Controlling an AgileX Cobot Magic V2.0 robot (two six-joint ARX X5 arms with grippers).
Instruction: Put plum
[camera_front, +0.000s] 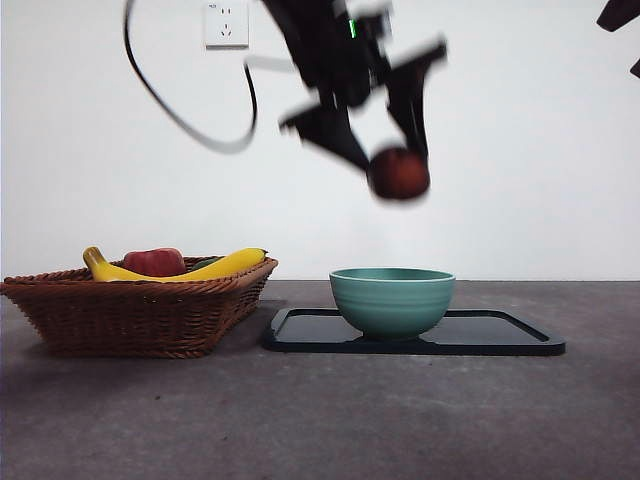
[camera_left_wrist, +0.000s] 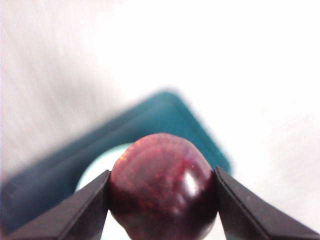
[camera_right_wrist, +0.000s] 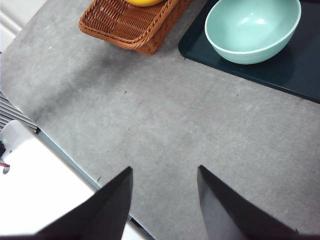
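The dark maroon plum (camera_front: 399, 173) hangs in the air above the teal bowl (camera_front: 392, 300), held by my left gripper (camera_front: 385, 150), which comes down from the top of the front view, blurred. In the left wrist view the glossy plum (camera_left_wrist: 163, 186) fills the gap between both black jaws, with my left gripper (camera_left_wrist: 162, 200) shut on it, and the bowl (camera_left_wrist: 100, 165) and tray show blurred beneath it. My right gripper (camera_right_wrist: 164, 192) is open over bare grey table, well away from the bowl (camera_right_wrist: 252, 30).
The bowl stands on a black tray (camera_front: 500, 335). To its left a wicker basket (camera_front: 135, 310) holds a yellow banana (camera_front: 215, 268) and a red apple-like fruit (camera_front: 154, 262). A black cable (camera_front: 180, 120) loops down from the arm. The table edge (camera_right_wrist: 65, 160) lies near the right gripper.
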